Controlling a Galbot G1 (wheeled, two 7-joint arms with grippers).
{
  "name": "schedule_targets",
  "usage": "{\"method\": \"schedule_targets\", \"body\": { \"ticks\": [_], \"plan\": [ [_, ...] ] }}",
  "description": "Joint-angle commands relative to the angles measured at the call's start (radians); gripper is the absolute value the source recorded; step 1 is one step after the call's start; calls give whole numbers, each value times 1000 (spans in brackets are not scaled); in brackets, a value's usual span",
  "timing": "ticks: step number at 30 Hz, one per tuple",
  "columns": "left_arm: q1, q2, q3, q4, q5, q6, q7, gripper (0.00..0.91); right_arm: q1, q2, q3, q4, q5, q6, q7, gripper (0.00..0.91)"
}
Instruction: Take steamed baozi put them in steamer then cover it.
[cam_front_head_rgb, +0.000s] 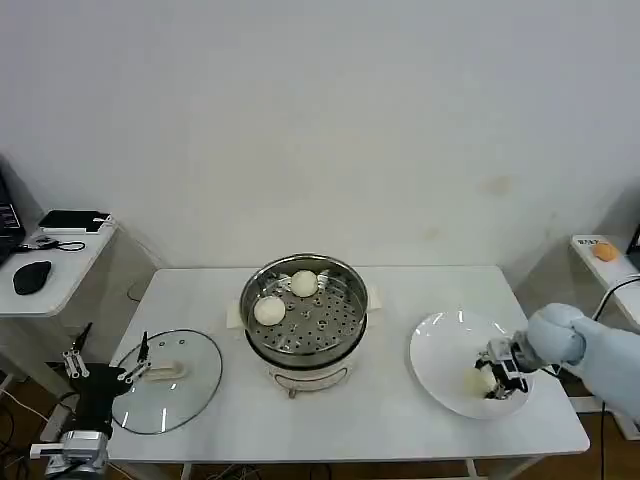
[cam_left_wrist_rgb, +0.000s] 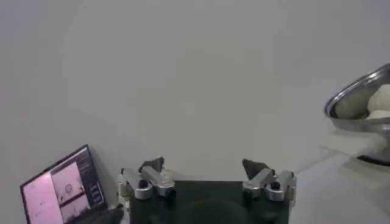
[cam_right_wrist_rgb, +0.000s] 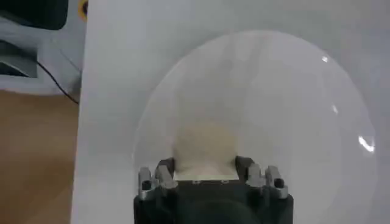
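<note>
Right end effector (cam_front_head_rgb: 492, 381) grips baozi (cam_right_wrist_rgb: 205, 149) on plate (cam_front_head_rgb: 445, 340); steamer (cam_front_head_rgb: 303, 312) uncovered.

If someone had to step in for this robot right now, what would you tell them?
Right gripper: down on the white plate, fingers either side of a baozi; whether they grip it yet, I cannot tell.
Left gripper: open, idle at the table's left edge beside the lid.
Done: two baozi sit in the steamer.
Left: move the plate's baozi into the steamer, then put the lid on.
</note>
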Motion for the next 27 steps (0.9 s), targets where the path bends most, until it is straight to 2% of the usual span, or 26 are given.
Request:
{"method": "schedule_targets", "body": {
  "ticks": [1, 7, 13, 16, 18, 25, 27],
  "plan": [
    [0, 2, -2, -1, -1, -1, 0, 907, 140, 4, 12, -14, 42, 32, -53, 665],
    [-1, 6, -6, 1, -3, -3, 0, 907, 299, 33, 17, -39, 126, 34, -60, 665],
    [-2, 21, -11, -2, -11, -1, -1, 907, 506, 124, -49, -81, 190, 18, -52, 665],
    [-5, 21, -10, 1, -10, -1, -1, 907, 593, 195, -101, -92, 207, 11, -49, 665],
    [-8, 19, -8, 3, -9, 0, -1, 907, 668, 282, -165, -90, 227, 0, -42, 665],
    [-5, 15, -16, 6, -7, 0, -1, 907, 702, 488, -244, -87, 251, -31, -22, 665],
    [-5, 12, -19, 6, -6, 0, -1, 907, 696, 572, -266, -99, 251, -29, -23, 665]
  ]
}}
